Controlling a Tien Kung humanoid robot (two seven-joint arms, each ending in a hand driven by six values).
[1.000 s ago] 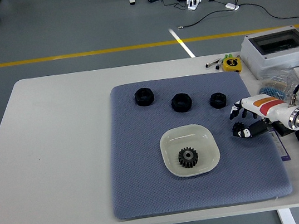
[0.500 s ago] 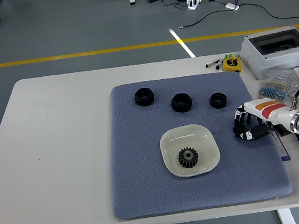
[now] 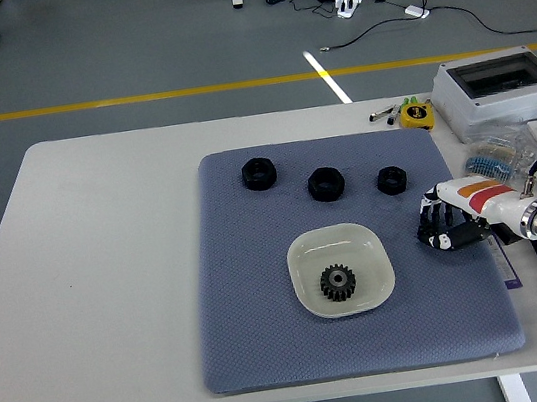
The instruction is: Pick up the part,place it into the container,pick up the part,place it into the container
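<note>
1. A shallow white bowl (image 3: 341, 269) sits on the blue mat (image 3: 254, 304) toward the table's (image 3: 109, 285) near edge, holding one black gear (image 3: 338, 282).
2. Three black nuts (image 3: 326, 183) lie in a row toward the mat's far edge.
3. The right robot hand (image 3: 446, 227) is clenched over the mat's right edge, holding a small black gear.

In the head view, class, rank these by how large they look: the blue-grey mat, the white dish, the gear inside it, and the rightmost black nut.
1. Blue-grey mat
2. White dish
3. Gear
4. Rightmost black nut; close to the gear, so that order is unsure.
</note>
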